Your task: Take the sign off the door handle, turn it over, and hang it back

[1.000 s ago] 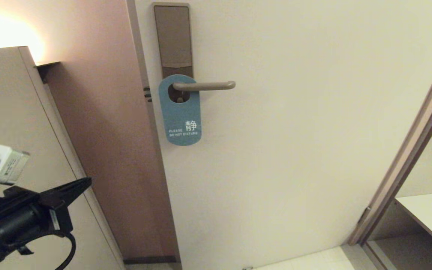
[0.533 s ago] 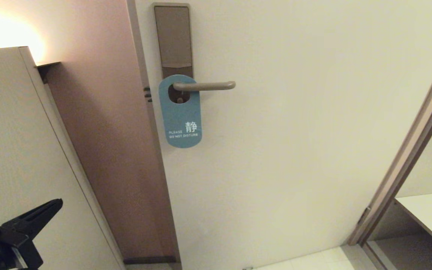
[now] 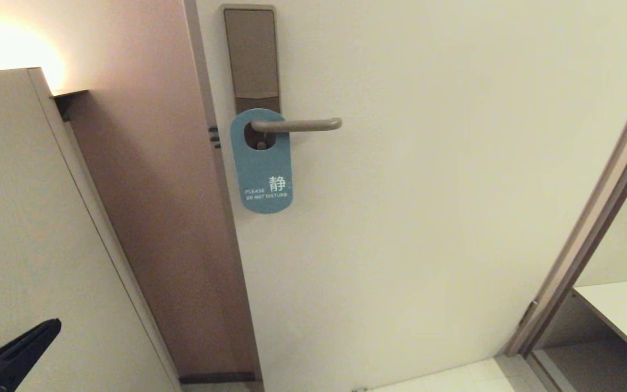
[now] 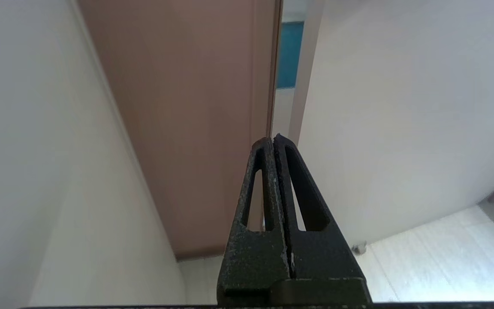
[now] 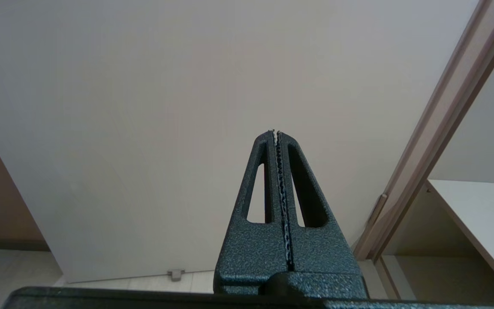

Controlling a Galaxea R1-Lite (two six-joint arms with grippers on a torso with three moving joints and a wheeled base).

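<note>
Claw of the left arm (image 3: 47,326), shut and empty, has dropped to the frame's lower left; teal rounded card sign (image 3: 262,162) hangs lengthwise vertical, text outward, on the bronze-grey lever handle (image 3: 297,124).

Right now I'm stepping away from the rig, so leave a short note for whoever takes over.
Left pincer: shut, empty, low at the head view's bottom left corner, far from the door.
Right pincer: shut, empty, facing bare door, out of the head view.
The sign: hangs on the door handle by its oval hole, teal "PLEASE DO NOT DISTURB" side facing out.
Done: cannot tell from this moment; neither pincer holds the sign.
Left, if the teal side was the starting face: take it off, turn it over, rehang it.
</note>
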